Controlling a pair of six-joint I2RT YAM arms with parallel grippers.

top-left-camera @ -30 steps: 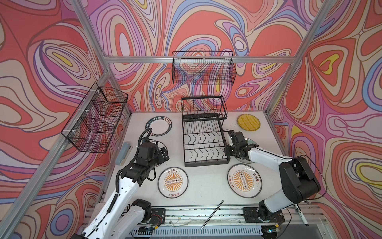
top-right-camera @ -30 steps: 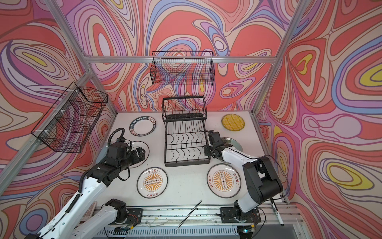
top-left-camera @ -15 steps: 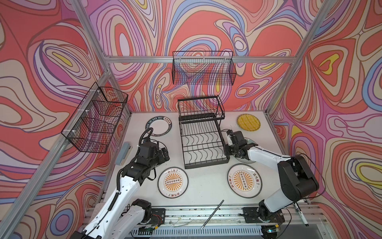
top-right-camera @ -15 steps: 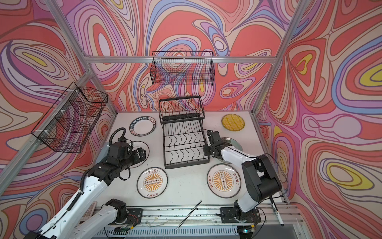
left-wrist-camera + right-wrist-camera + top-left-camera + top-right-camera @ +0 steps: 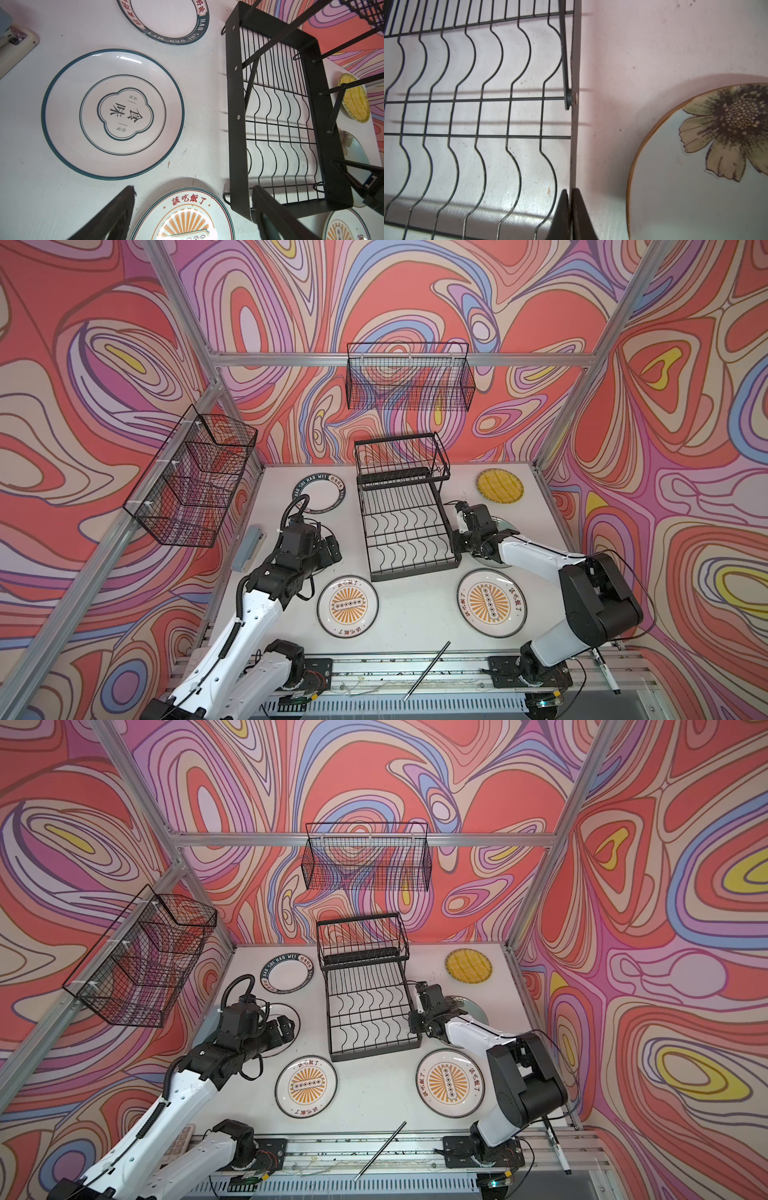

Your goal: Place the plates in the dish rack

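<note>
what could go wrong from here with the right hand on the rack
The right hand is shut on the dish rack by its side rim; a drag could slide a front corner onto the sunburst plate close by.
The right arm passes over the flowered plate and could knock it.
The dark-ringed plate lies flat under the open left hand; its rim may be hard to pinch.

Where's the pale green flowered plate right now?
In both top views the flowered plate lies on the table right of the dish rack, mostly under the right arm, between the yellow plate behind and a sunburst plate in front.
</note>
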